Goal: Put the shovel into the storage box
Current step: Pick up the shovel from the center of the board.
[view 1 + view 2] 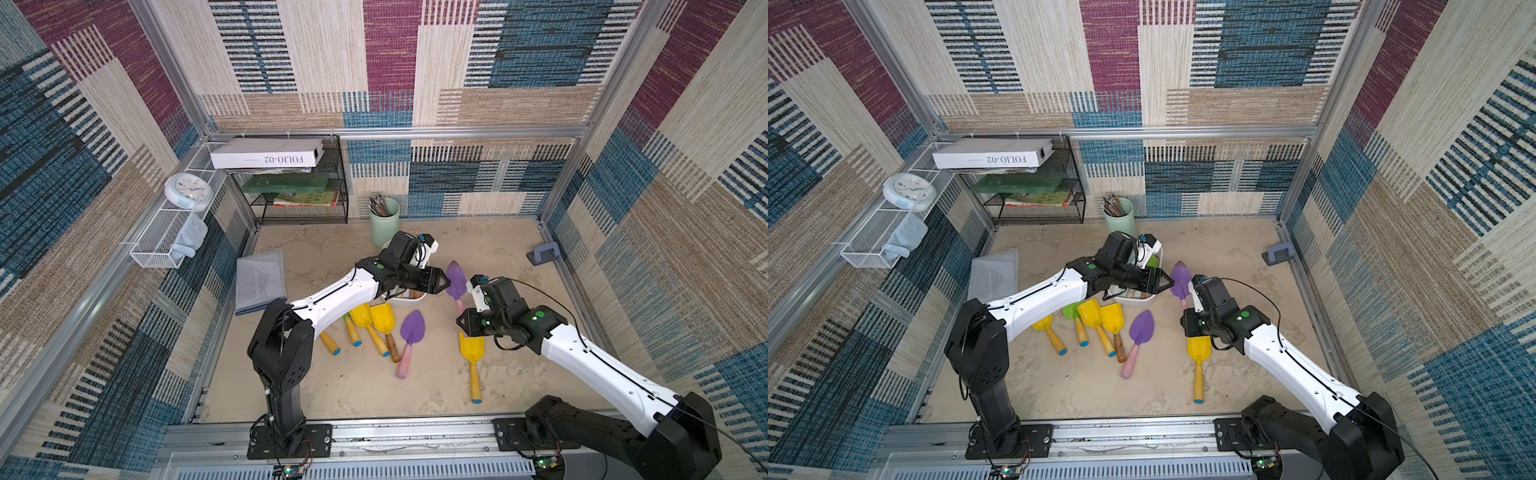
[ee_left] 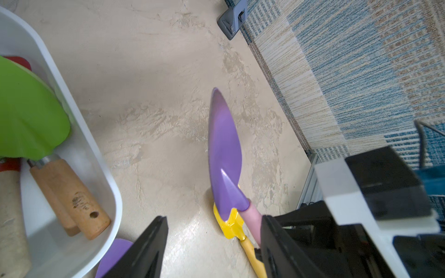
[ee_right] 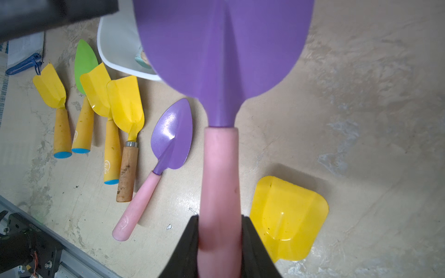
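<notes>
Shovel (image 3: 224,48), purple-bladed, is held aloft by right gripper (image 3: 220,223), jaws clenched on pink handle, just beside storage box (image 2: 79,134) at mid-surface. Left gripper (image 1: 445,283) jaws are spread, empty, near the blade. Blade is best carried over the rim and lowered before being released.

Tabletop (image 1: 332,386) — 6 shovels (image 1: 412,328), storage box (image 1: 402,301).

Box (image 1: 400,300) mid-table, shovels (image 2: 31,108) in it. Cup (image 1: 384,226) behind box. Rack (image 1: 303,218) back left, carton (image 1: 266,154) on top. Papers (image 1: 259,278) left of box. Shovel row (image 1: 382,318) before box. Right gripper (image 3: 220,217) right of box, gripping shovel (image 1: 456,279) off table. Left gripper (image 1: 444,283) over box's right end, just beside shovel. Lone shovel (image 1: 472,349) on table below right gripper. Punch (image 1: 543,253) far right, by wall.
</notes>
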`<state>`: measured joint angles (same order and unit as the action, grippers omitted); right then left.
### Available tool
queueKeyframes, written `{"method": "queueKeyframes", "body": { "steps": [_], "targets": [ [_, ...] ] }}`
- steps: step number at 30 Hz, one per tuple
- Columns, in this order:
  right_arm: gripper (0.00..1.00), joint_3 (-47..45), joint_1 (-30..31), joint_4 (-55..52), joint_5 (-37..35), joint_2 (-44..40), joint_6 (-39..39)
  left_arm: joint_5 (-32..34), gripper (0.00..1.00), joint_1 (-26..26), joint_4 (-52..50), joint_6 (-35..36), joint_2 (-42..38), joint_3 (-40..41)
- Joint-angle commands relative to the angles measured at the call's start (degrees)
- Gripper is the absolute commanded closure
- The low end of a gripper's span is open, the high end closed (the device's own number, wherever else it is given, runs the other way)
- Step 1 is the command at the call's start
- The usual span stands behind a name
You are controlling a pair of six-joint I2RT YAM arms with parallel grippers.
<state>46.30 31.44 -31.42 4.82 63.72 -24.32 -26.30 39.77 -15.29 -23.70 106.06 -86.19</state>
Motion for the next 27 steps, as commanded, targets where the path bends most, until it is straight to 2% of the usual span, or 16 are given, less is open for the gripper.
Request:
{"method": "queueKeyframes", "body": {
  "steps": [1,4,9,14,20,23,24,26,27],
  "targets": [
    [1.00,1.19,0.09,1.87,1.29,0.78,2.24,1.47,0.36,0.13,1.94,0.68,1.52,-1.14],
    [1.00,1.67,0.08,2.48,1.94,1.09,2.26,1.52,0.40,0.22,1.84,0.52,2.99,-2.17],
    [1.00,2.17,0.01,2.71,2.43,1.66,2.21,1.69,0.67,0.39,3.23,-0.55,3.30,-2.23],
    [1.00,1.96,0.06,2.92,2.80,1.67,2.42,2.48,0.79,0.40,3.90,-0.91,2.78,-1.94],
    [1.00,1.65,0.03,3.73,3.18,1.49,2.07,2.22,0.99,0.44,4.21,-1.43,2.93,-1.71],
    [1.00,1.67,0.03,3.99,2.96,1.49,1.85,2.33,1.00,0.44,4.12,-1.56,3.02,-1.70],
    [0.95,1.72,0.04,4.01,2.79,1.49,1.73,2.39,1.00,0.46,4.07,-1.44,3.03,-1.74],
    [0.75,1.90,0.11,4.04,2.74,1.32,1.55,2.97,1.00,0.46,3.49,-1.14,3.01,-2.02],
    [0.69,1.94,0.07,4.08,2.59,1.24,1.51,3.54,1.00,0.48,2.91,-0.83,3.06,-2.19]
  ]
}}
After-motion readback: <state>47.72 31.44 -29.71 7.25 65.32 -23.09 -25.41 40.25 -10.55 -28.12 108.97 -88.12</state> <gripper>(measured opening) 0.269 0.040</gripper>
